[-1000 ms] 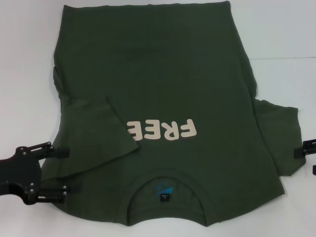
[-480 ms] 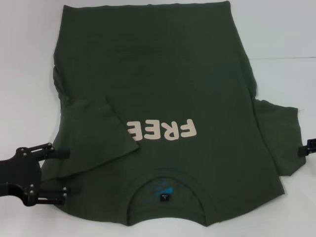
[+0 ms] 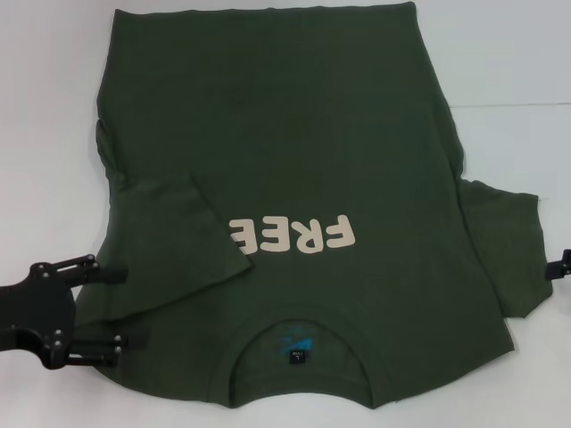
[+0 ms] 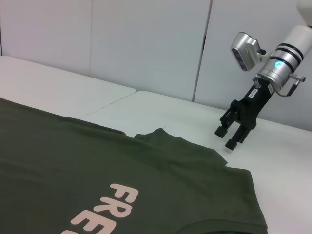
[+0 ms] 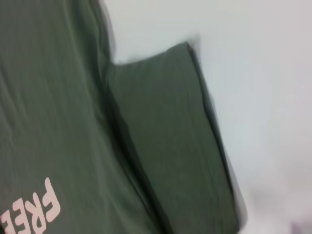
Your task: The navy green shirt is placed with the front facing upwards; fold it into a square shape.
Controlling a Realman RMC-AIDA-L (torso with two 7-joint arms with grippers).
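Olive shirt: the navy green shirt (image 3: 294,178) lies flat on the white desk (image 3: 45,107), front up, collar (image 3: 299,334) nearest the robot, "FREE" lettering (image 3: 293,234) above it.
Left sleeve: folded inward over the chest.
Left pincer (image 3: 123,305): at the shirt's near left edge, fingers spread wide, holding nothing.
Right sleeve: spread out flat.
Right pincer (image 4: 230,137): just off the right sleeve, fingers parted, empty.

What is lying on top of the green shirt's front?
One sleeve is folded inward over the navy green shirt, its corner covering the lettering after "FREE". Whatever that flap hides cannot be seen. The other sleeve lies flat, spread outward.
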